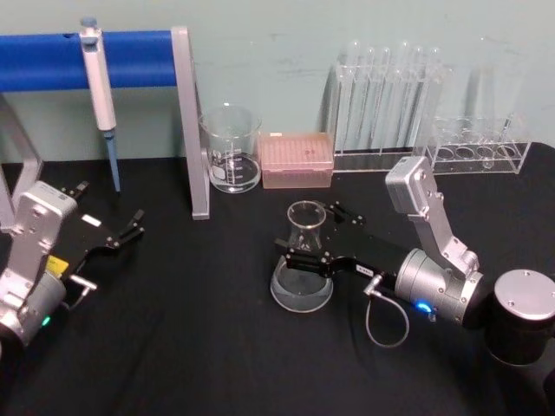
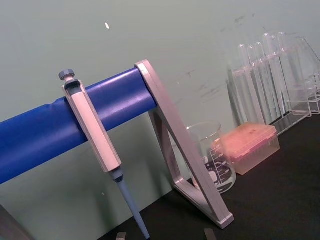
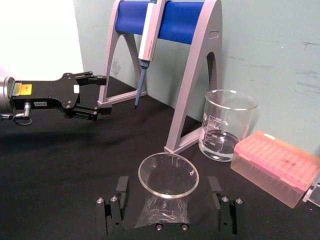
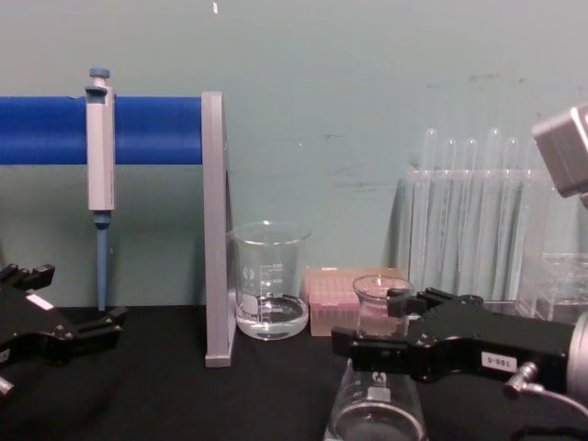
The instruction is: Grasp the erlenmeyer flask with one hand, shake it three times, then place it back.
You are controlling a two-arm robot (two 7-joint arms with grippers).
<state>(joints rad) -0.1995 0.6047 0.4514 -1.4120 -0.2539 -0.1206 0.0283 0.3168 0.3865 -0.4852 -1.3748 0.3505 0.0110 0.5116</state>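
In the head view, a clear glass conical flask point(image 1: 299, 290) stands upright on the black tabletop point(image 1: 199, 347), a little right of the middle. The right pincer point(image 1: 309, 230), black with two fingers and a small white label, reaches in from the right. It is spread wide, with one finger in front of the flask's neck and the other behind it. The left pincer point(image 1: 128, 227) sits at the left edge, well apart from the flask, with its fingers parted and nothing between them. Farther back a straight-sided glass beaker point(image 1: 231, 147) stands just beside a pink translucent tip box point(image 1: 297, 160). A clear rack of test tubes point(image 1: 386, 104) is to the right of them. A grey and blue pipette point(image 1: 97, 78) hangs on a blue bar stand with a grey leg point(image 1: 52, 59).

The left wrist view looks at the pipette on its blue bar, with the beaker, the pink box and the test tubes beyond it.

The right wrist view looks down along the right pincer's own fingers. The flask's round rim lies between them with a gap on either side, so neither finger touches the glass. The left pincer shows farther off, parted and holding nothing.

In the chest view the flask is at the lower right. One black finger crosses in front of its neck, and the other shows behind the rim. The beaker holds a little clear liquid.
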